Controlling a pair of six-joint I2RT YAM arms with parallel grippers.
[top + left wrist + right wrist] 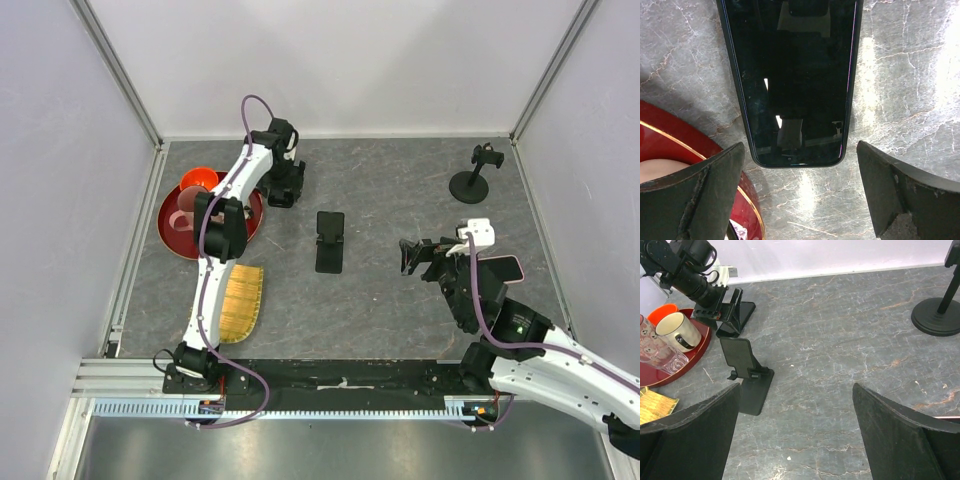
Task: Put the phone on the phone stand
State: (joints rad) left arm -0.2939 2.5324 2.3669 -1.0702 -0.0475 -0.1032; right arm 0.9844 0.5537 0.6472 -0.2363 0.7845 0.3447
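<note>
The left gripper (800, 149) hung low over the black phone (792, 80) with its fingers spread wide on both sides, holding nothing, likely ready to pinch the phone's edges. The phone lay flat on the table (400, 200), just beside the red tray (670, 135). The phone stand (329, 241) waited well apart. The right gripper (796, 390) was wide open too, holding nothing.

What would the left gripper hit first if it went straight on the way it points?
The black phone, lying flat on the table straight ahead of the open left gripper. The red tray rim lies near one finger and might get brushed; depth is unclear.
</note>
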